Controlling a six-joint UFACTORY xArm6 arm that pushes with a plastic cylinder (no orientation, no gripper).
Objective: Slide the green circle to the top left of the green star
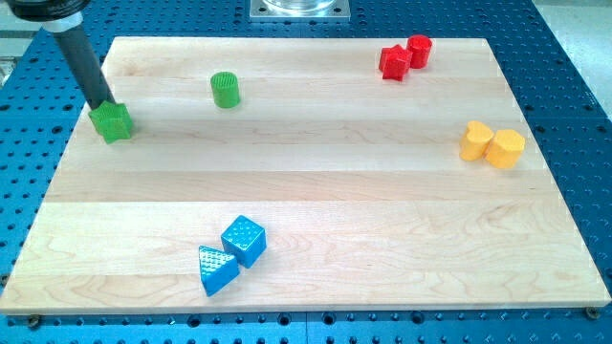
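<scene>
The green circle (225, 90) is a short green cylinder standing near the board's top, left of centre. The green star (113, 122) lies near the board's left edge, below and to the left of the circle. My dark rod comes down from the view's top left corner, and my tip (102, 104) rests at the star's upper left side, touching or nearly touching it. The circle stands well to the right of my tip, apart from it.
A red star (393, 62) and a red cylinder (419, 50) sit together at the top right. Two yellow blocks (476, 140) (506, 148) sit at the right edge. A blue cube (243, 239) and a blue triangle (216, 269) sit near the bottom. The wooden board (316, 182) lies on a blue perforated table.
</scene>
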